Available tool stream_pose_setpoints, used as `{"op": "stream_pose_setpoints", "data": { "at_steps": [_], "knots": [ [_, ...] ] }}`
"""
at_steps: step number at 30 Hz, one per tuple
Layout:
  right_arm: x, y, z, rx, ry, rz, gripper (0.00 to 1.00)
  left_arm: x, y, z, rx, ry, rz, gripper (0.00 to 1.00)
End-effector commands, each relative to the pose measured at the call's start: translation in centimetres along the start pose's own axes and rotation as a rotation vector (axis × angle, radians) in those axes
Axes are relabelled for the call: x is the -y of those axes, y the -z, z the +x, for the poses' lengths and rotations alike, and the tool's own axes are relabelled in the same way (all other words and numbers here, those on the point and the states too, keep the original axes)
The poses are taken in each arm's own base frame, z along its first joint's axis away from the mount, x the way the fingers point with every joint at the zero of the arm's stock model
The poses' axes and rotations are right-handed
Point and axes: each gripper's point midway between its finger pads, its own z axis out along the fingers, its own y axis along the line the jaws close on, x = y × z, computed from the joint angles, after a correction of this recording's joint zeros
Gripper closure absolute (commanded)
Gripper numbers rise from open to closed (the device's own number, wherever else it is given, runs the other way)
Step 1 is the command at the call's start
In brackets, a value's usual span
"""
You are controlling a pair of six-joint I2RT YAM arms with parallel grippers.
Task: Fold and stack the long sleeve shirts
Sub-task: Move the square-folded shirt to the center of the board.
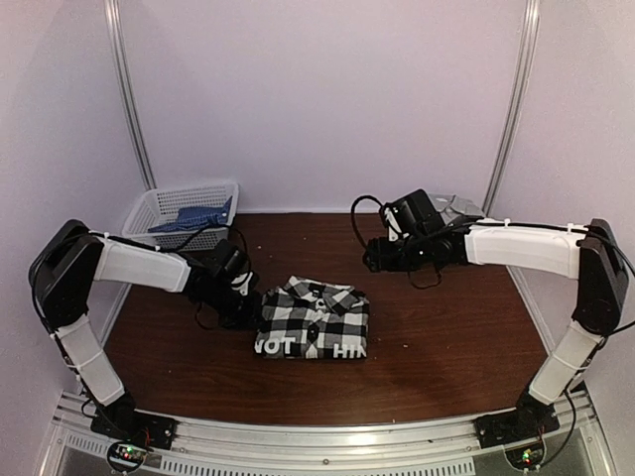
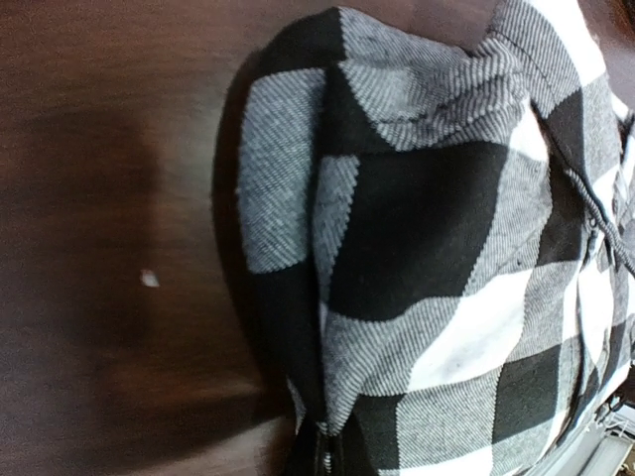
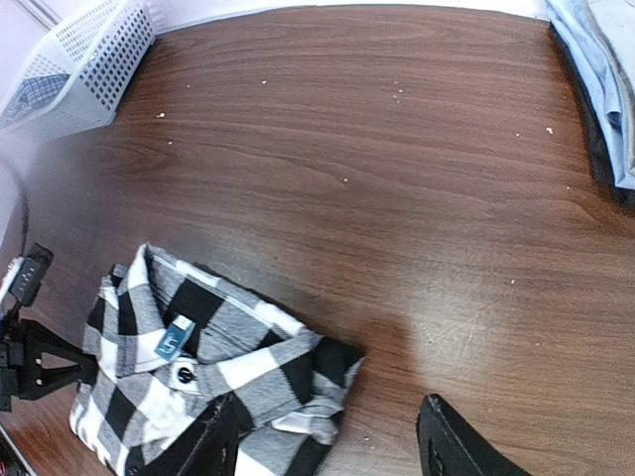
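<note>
Directly beside left tool (image 1: 241, 297), checked shirt (image 1: 314, 317).

Partial letters "OT" and "HIN" on the checked shirt (image 1: 315, 317)

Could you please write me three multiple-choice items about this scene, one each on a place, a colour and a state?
1. The checked shirt lies: A in the middle of the table; B against the far wall; C off the near edge.
2. The basket is: A red; B white; C black.
3. The right claw is: A shut on cloth; B shut on nothing; C open.
Key: 1A, the top view shows it central; 2B, its mesh walls are white; 3C, its fingers stand wide apart, gripping nothing.
</note>
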Motion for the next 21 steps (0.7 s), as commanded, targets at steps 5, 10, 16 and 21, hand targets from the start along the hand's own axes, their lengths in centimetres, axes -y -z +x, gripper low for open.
{"op": "stream_pose_setpoints", "data": {
  "at_steps": [5,10,16,21],
  "knots": [
    [5.0,0.4,-1.2,0.041,-0.011,0.120,0.37,-9.0,5.6,-2.9,0.103,0.058,-0.220,1.00],
    [9.3,-0.6,-2.0,0.036,-0.021,0.227,0.36,-11.9,7.3,-3.2,0.107,0.078,-0.281,1.00],
    [14.4,-2.8,-2.6,0.000,-0.020,0.346,0.38,-12.1,8.2,-3.9,0.126,0.070,-0.288,0.94],
    [17.5,-4.9,-3.6,-0.006,0.021,0.420,0.39,-10.6,10.4,-5.4,0.190,0.028,-0.265,0.63]
  ]
}}
